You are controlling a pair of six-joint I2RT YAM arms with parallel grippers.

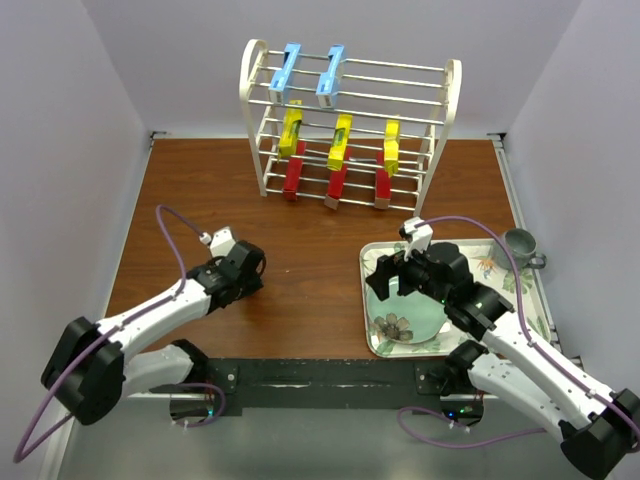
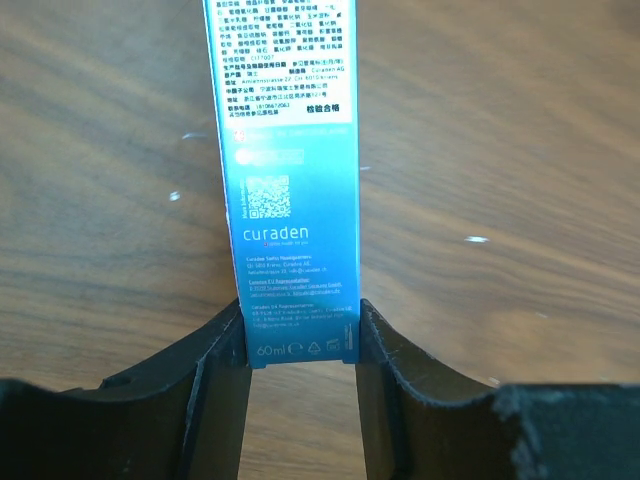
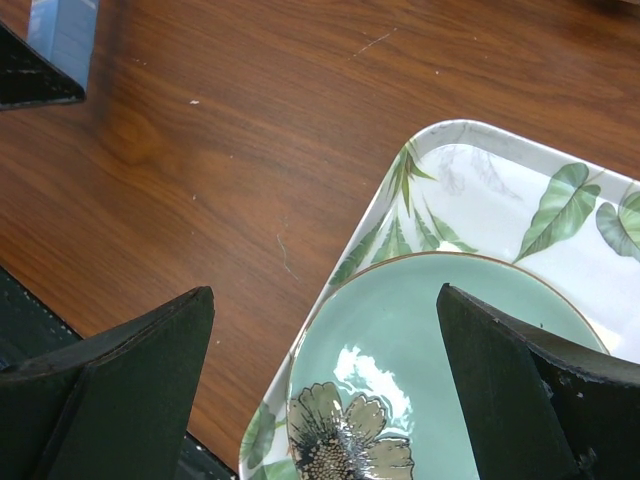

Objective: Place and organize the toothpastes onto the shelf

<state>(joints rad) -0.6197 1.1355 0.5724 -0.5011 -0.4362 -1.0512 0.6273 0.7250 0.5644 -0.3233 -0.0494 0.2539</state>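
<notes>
A light blue toothpaste box (image 2: pixel 285 150) is held up off the wooden table, and my left gripper (image 2: pixel 300 322) is shut on its near end, one finger pressing each long side. From above, the left gripper (image 1: pixel 243 270) covers this box. The white wire shelf (image 1: pixel 449 95) stands at the back. It carries two light blue boxes (image 1: pixel 288 68) on top, three yellow ones (image 1: pixel 340 140) on the middle tier and three red ones (image 1: pixel 337 186) below. My right gripper (image 1: pixel 386 278) (image 3: pixel 325 300) hangs open and empty over the tray's left edge. The blue box (image 3: pixel 62 35) shows at the upper left of the right wrist view.
A floral tray (image 1: pixel 528 305) (image 3: pixel 480 190) at the right holds a pale green plate (image 1: pixel 412 312) (image 3: pixel 450 350) with a flower on it. A small grey cup (image 1: pixel 521 245) stands at the tray's far right corner. White walls enclose the table.
</notes>
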